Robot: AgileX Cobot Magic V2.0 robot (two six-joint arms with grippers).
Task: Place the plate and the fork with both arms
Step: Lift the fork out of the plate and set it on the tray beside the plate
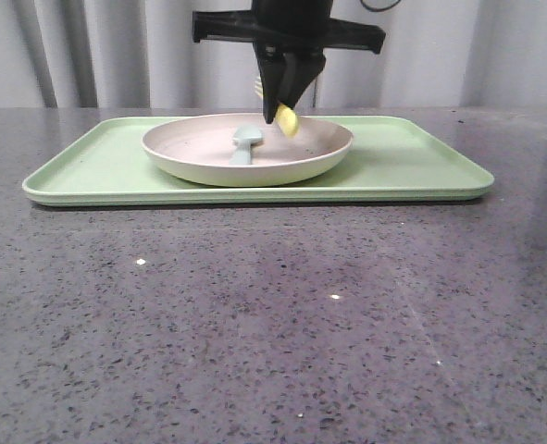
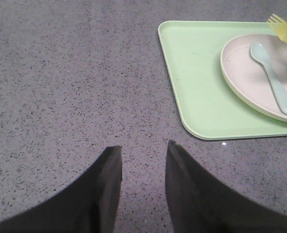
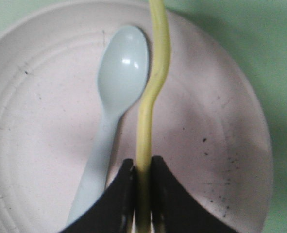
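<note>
The off-white plate (image 1: 254, 153) rests on the light-green tray (image 1: 421, 171), also seen as plate (image 2: 250, 77) and plate (image 3: 216, 145). Just above the plate's far side, my right gripper (image 1: 287, 104) is shut on the yellow fork (image 1: 287, 120). The fork (image 3: 150, 97) runs out from between the jaws over the plate, and its tines show as fork (image 2: 281, 29). My left gripper (image 2: 143, 148) hangs open over bare tabletop, well away from the tray, with nothing between its fingers.
A pale blue spoon (image 1: 245, 143) lies in the plate, next to the held fork; spoon (image 3: 114, 97), spoon (image 2: 272, 73). The tray (image 2: 196, 87) sits on a dark speckled tabletop (image 1: 254, 324). A grey curtain hangs behind.
</note>
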